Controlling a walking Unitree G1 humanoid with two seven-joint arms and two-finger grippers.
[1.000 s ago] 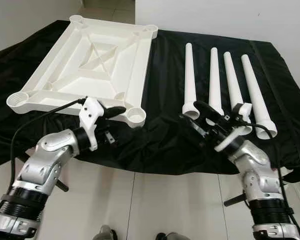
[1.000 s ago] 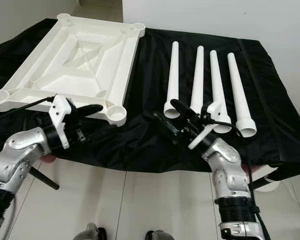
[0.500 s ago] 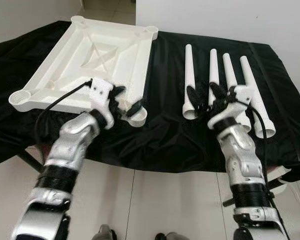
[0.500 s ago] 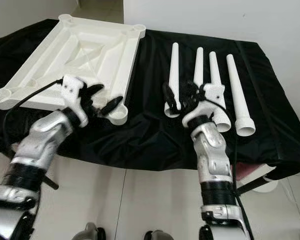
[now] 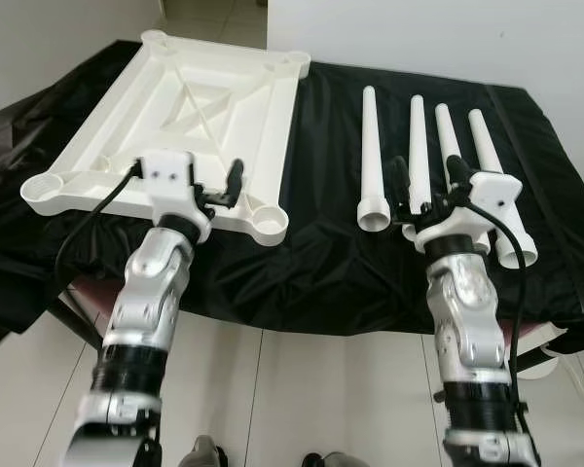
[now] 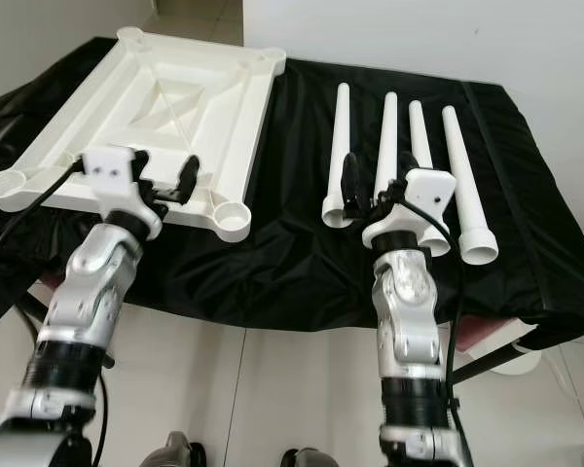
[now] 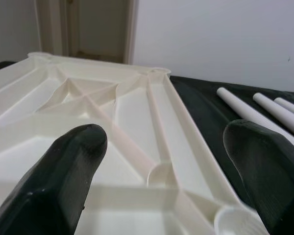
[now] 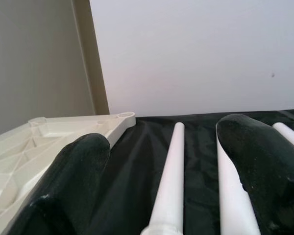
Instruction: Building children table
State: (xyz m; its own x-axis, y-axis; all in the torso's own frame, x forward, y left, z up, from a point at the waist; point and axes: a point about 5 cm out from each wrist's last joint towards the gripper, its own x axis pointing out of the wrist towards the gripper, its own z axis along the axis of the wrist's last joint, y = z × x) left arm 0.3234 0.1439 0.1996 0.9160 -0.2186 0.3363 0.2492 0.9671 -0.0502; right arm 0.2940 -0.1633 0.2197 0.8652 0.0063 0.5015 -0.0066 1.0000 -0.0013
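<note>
I have both arms raised at the near edge of the black-draped table (image 5: pixel 321 282). The white tabletop (image 5: pixel 190 107) lies upside down on my left, ribs and corner sockets facing up. Four white tapered legs (image 5: pixel 416 146) lie side by side on my right, long axes running away from me, wide socket ends nearest.

My right gripper (image 5: pixel 428 180) is spread wide and holds nothing. It hovers above the near ends of the two middle legs and points along them. The first leg (image 5: pixel 371 156) sits just beside it toward the tabletop.

My left gripper (image 5: pixel 219 187) is also spread and empty, over the tabletop's near rim beside the front corner socket (image 5: pixel 270 223).

The right arm is clearly nearer the legs, so I judge it should take one, dropping across the shaft.
</note>
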